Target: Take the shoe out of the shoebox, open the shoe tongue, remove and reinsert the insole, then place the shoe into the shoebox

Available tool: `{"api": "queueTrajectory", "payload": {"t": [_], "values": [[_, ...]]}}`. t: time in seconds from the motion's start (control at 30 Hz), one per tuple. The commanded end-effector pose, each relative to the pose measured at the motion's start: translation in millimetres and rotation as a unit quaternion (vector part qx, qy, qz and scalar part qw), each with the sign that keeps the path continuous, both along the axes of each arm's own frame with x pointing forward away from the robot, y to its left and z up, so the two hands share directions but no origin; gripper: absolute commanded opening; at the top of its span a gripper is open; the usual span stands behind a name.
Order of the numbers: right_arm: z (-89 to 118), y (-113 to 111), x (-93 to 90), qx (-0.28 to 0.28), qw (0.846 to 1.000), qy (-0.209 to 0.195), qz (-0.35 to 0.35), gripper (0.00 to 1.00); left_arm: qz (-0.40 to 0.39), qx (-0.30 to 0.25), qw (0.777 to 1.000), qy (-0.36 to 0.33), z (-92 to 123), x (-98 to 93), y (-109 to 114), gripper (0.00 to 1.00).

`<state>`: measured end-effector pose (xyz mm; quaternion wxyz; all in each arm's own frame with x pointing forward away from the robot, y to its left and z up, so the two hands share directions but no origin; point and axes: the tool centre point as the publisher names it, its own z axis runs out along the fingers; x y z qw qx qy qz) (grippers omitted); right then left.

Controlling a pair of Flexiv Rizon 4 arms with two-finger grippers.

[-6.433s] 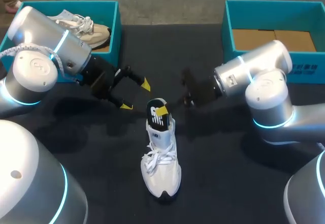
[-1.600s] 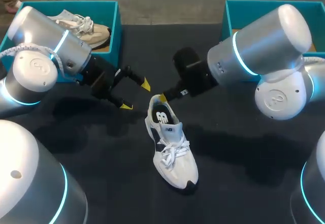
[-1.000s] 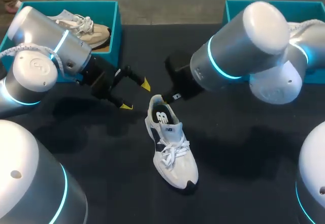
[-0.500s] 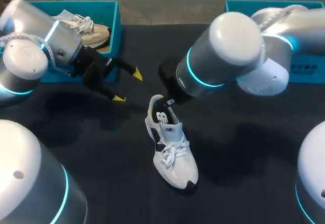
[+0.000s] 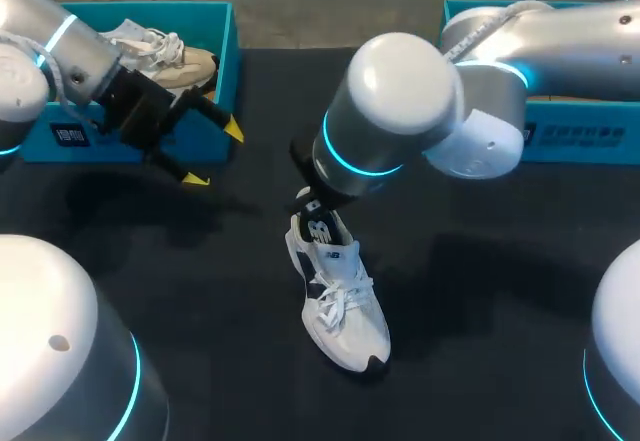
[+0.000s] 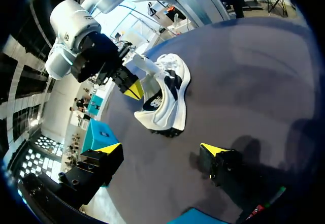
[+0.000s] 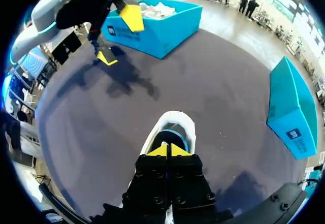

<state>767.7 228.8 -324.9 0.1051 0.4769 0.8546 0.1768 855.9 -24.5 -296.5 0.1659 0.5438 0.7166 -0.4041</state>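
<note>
Left pincer (image 5: 213, 154) withdrawn, right pincer (image 7: 166, 150) above shoe (image 5: 335, 286)

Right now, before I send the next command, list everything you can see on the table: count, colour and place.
white lace-up sneaker: one, white with dark trim, lying on the middle of the table, heel toward the boxes.
left teal open box: one, teal, far left corner of the table.
beige lace-up shoe: one, beige and white, inside the left teal open box.
right teal open box: one, teal, far right corner, partly hidden by my right arm.
black table top: one, black, under everything.
left tool: one, black with yellow tips, open and empty, in front of the left box.
right tool: one, black with yellow tips, tips together at the sneaker's heel opening.
</note>
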Motion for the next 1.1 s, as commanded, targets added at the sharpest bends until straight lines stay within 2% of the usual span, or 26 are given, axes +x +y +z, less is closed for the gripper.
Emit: {"api": "queueTrajectory", "payload": {"t": [0.03, 0.6, 0.7, 1.1], "values": [[-12, 10, -3.0, -0.028, 0.999, -0.012, -0.02, 0.0, 0.001, -0.002, 1.0, 0.011, 7, -4.4, 15, 1.0], [-25, -3, 5.1, -0.097, 0.99, -0.049, -0.094, 0.0, 0.004, 0.0, 0.999, 0.035, 29, -1.7, 52, 1.0], [-29, -2, 6.9, -0.116, 0.986, -0.048, -0.107, 0.0, 0.002, 0.006, 0.999, 0.039, 30, -0.9, 54, 1.0], [-29, -3, 6.7, -0.108, 0.986, -0.047, -0.116, 0.0, 0.002, 0.006, 0.999, 0.039, 30, -0.9, 54, 1.0]]}}
